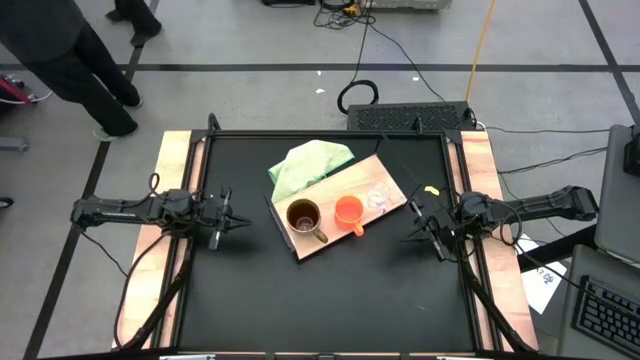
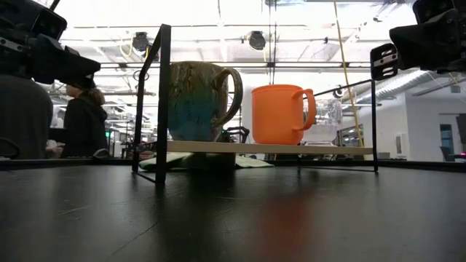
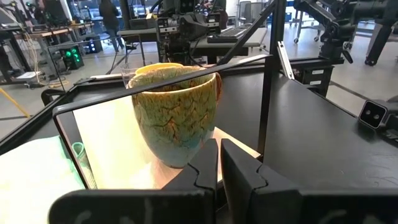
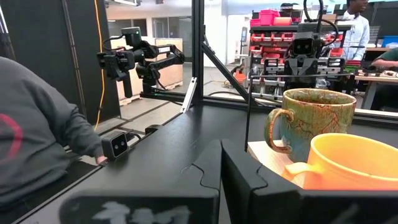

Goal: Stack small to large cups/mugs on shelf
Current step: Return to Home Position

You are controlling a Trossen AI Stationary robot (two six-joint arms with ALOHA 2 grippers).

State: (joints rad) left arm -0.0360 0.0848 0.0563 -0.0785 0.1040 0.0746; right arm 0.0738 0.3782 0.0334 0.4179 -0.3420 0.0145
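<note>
The brown mug (image 1: 304, 219), the orange handled cup (image 1: 348, 211) and the small clear glass cup (image 1: 378, 198) stand side by side on the light-brown wooden shelf (image 1: 330, 185), each on its base. My left gripper (image 1: 243, 222) is shut and empty, left of the shelf. My right gripper (image 1: 406, 238) is shut and empty, right of the shelf. In the left wrist view the mug (image 3: 174, 112) stands just beyond my shut fingers (image 3: 219, 163). In the right wrist view the orange cup (image 4: 354, 162) and mug (image 4: 314, 118) show.
A light green cloth (image 1: 305, 165) lies under the shelf's far left corner. A black metal frame (image 2: 156, 102) rings the table. People stand beyond the table's far left (image 1: 70, 60). A yellow bit (image 1: 431, 189) lies near the right arm.
</note>
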